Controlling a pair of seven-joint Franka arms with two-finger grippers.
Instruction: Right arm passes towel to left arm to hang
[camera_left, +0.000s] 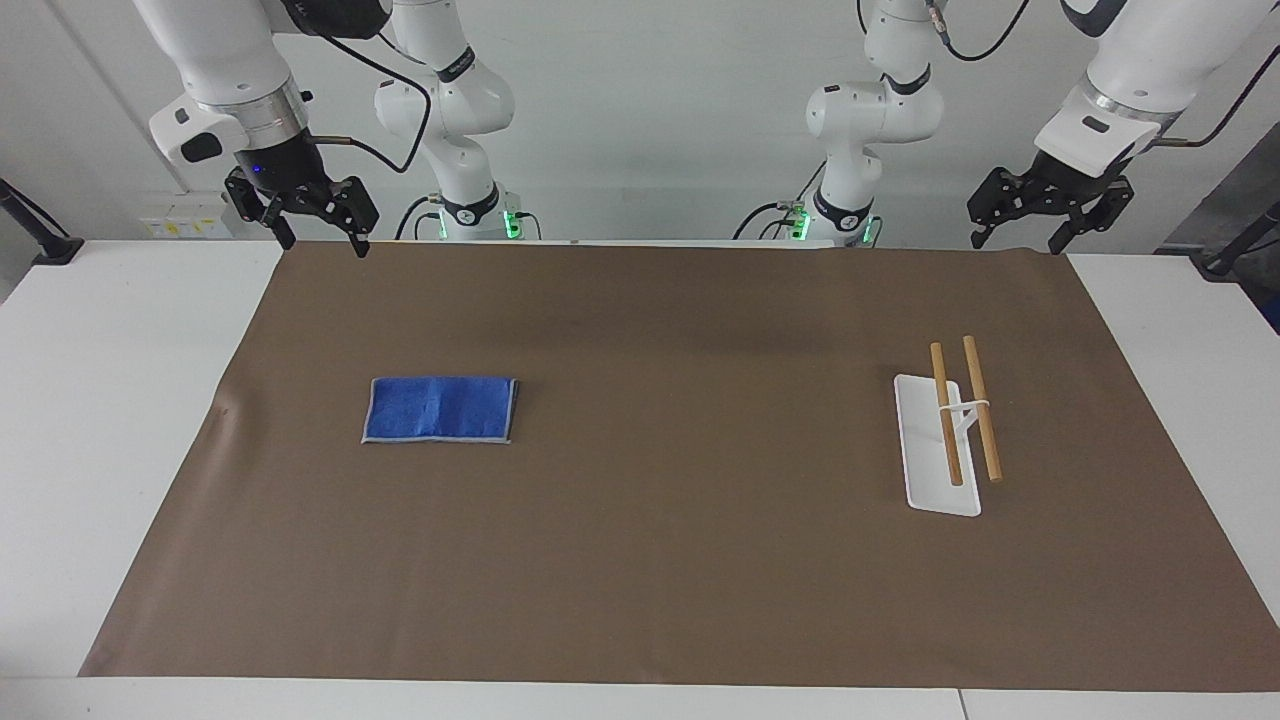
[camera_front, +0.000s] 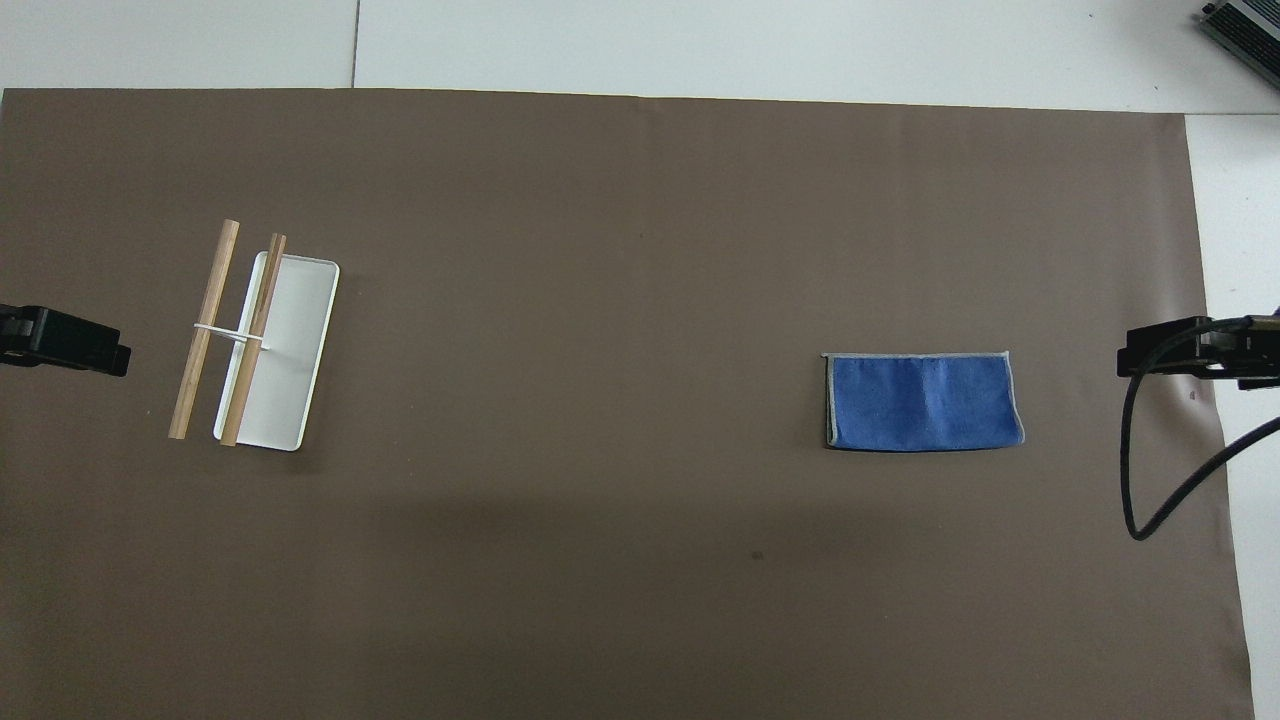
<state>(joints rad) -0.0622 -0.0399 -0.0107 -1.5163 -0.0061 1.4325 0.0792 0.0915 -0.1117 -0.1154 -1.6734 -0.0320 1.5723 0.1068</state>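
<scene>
Blue towel (camera_left: 440, 409) flat on the brown mat (camera_left: 660, 560), well apart from the right claw (camera_left: 318, 235) — open, empty, raised — left claw (camera_left: 1022, 237) likewise open, near the rack (camera_left: 945, 440).

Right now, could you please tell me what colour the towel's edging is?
Light grey, around the bright-blue towel; clearest in the overhead view.

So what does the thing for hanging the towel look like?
Look on the big brown mat, toward the left arm's end of the table. There stands a small rack: a flat white base carrying two wooden bars side by side. The only other thing there is a soft blue towel.
</scene>
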